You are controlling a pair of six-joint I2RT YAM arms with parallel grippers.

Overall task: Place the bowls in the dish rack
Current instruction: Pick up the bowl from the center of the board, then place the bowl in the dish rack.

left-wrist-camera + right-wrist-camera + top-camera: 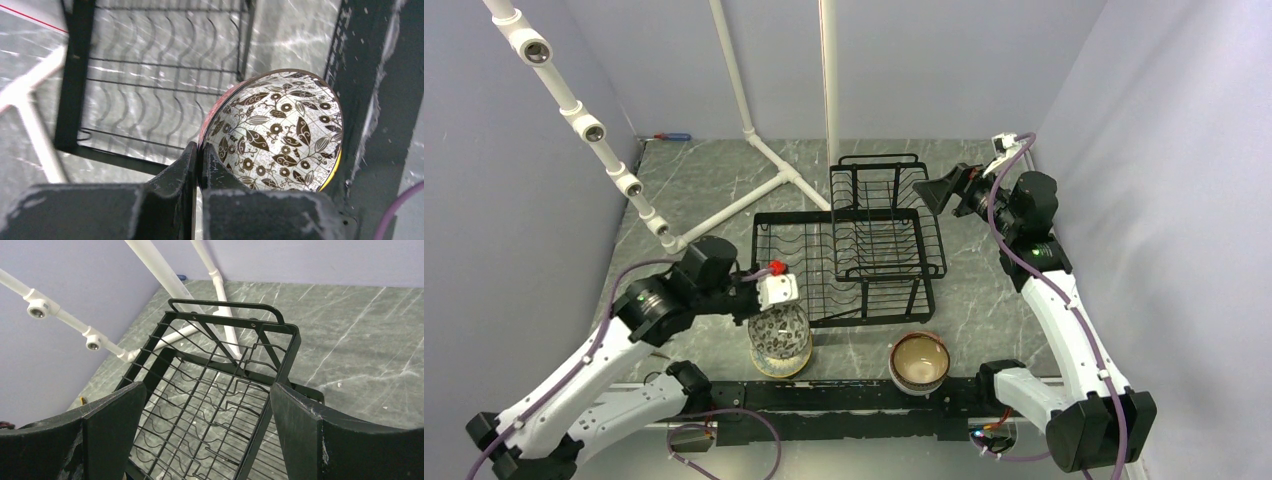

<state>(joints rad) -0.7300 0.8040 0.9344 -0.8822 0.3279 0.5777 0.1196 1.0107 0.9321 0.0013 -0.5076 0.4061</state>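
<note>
The left gripper (199, 165) is pinching the rim of a brown floral-patterned bowl (277, 135), holding it just in front of the dish rack (854, 250). The right gripper (207, 390) is hanging wide open beside the rack's raised basket (879, 195).

No legible writing, number, brand mark or sign anywhere in the three views. None on the black wire two-tier dish rack (889, 272), none on the round ceramic bowl with a dark leaf-and-flower pattern (277, 132), none on the white plastic pipe frame (829, 70).
</note>
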